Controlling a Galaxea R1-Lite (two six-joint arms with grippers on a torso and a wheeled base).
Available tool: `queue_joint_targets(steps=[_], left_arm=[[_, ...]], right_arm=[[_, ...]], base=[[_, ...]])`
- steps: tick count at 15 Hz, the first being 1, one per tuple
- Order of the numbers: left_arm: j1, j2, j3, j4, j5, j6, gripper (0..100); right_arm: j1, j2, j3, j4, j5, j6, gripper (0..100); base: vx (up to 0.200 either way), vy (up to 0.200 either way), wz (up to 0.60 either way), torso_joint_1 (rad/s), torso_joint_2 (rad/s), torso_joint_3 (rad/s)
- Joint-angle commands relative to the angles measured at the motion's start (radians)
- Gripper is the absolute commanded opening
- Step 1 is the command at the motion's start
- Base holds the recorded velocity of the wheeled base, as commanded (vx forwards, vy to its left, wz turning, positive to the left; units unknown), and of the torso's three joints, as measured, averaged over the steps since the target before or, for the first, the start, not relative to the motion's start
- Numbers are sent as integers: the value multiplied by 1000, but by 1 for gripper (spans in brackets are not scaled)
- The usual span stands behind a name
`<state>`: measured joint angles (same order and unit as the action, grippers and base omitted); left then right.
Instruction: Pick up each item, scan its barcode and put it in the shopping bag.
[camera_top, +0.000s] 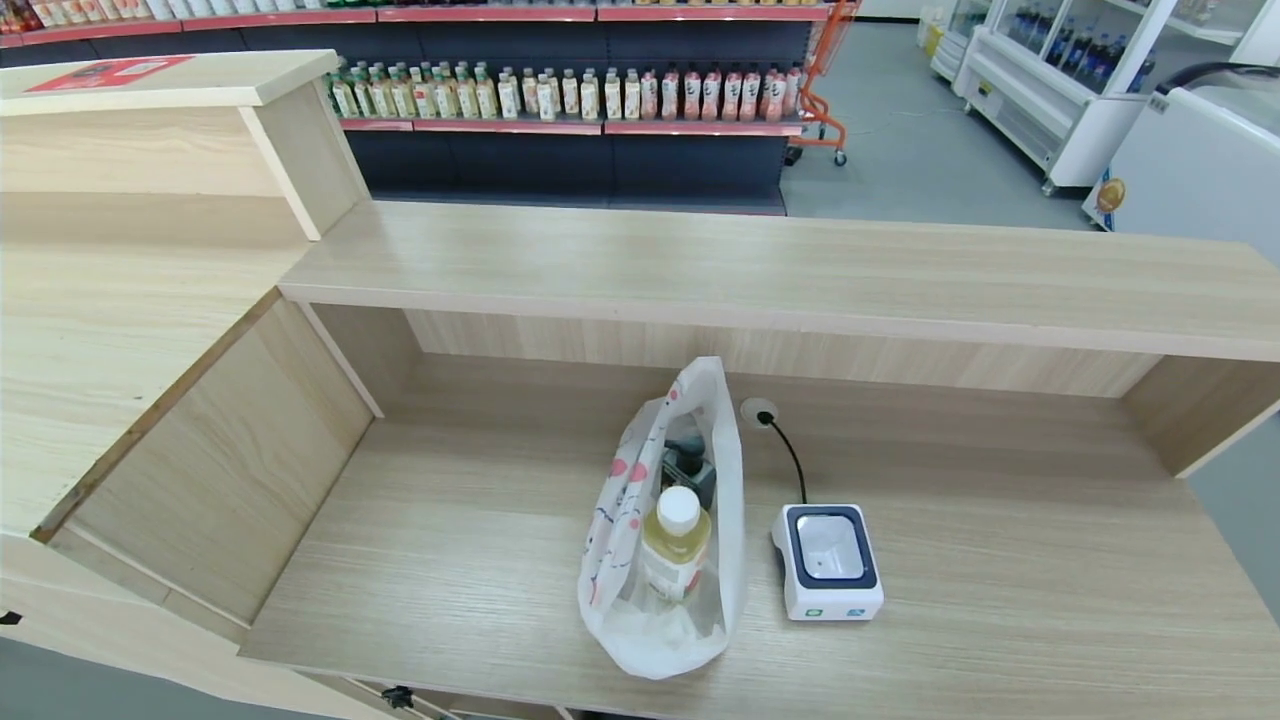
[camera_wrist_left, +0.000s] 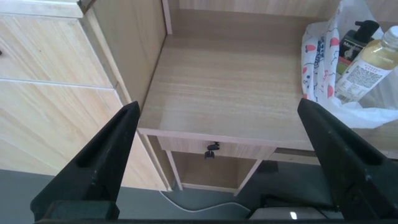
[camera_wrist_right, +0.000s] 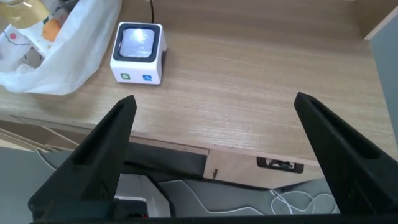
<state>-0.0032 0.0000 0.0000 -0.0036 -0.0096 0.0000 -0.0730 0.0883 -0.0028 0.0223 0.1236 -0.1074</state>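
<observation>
On the pale wooden counter stands the thin white red-printed plastic shopping bag, probably limp and easily snagged, just beside the white box scanner. Inside it is the white-capped bottle of yellow drink. It is likely heavy, stiff and slick, so grip its body. Your left gripper and right gripper both gape, empty.

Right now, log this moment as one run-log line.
shopping bag: on counter, holds yellow bottle and dark pump bottle | scanner: beside bag, bare | left pincer: open, empty | right pincer: open, empty
</observation>
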Motion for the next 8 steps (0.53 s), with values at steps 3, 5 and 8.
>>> queue_joint_targets(steps=[3,5,8], left_arm=[[0,2,0,1,0,-2,100],[0,2,0,1,0,-2,100],[0,2,0,1,0,-2,100]], right_arm=[[1,7,0,1,1,0,100],[1,7,0,1,1,-1,100],[-1,7,0,1,1,-1,0]], base=[[0,0,0,0,0,0],[0,0,0,0,0,0],[0,0,0,0,0,0]])
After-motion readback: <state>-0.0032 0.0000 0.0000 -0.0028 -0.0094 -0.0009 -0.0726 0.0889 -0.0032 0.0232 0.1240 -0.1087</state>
